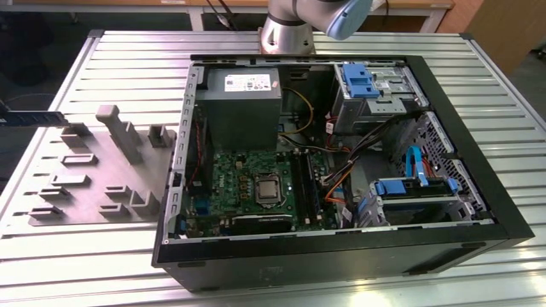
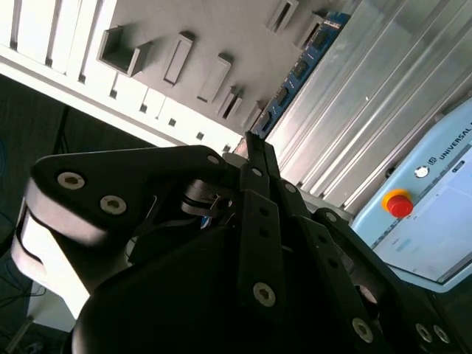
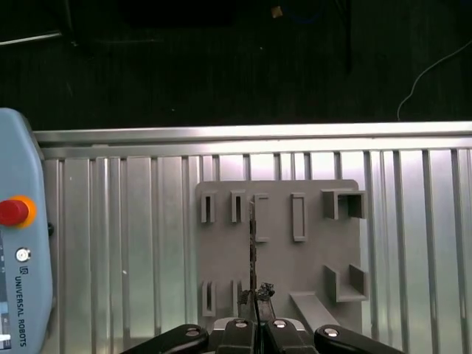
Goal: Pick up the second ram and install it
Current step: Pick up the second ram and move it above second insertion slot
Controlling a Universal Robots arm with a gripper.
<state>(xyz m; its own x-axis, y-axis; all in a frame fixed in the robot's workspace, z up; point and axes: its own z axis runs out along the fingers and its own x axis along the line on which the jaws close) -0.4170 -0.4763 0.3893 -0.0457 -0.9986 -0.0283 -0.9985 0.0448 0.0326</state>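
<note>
The second ram, pinched endwise by the gripper, lies level at the exterior view's left edge, pointing right

exterior view: arm was cut off at the top edge; the second ram ran off the exterior view's left edge. second wrist view: gripper body hid the ram's near end and part of the grey plate. first wrist view: ram stood edge-on, chips indistinguishable; pendant was cropped.
</note>
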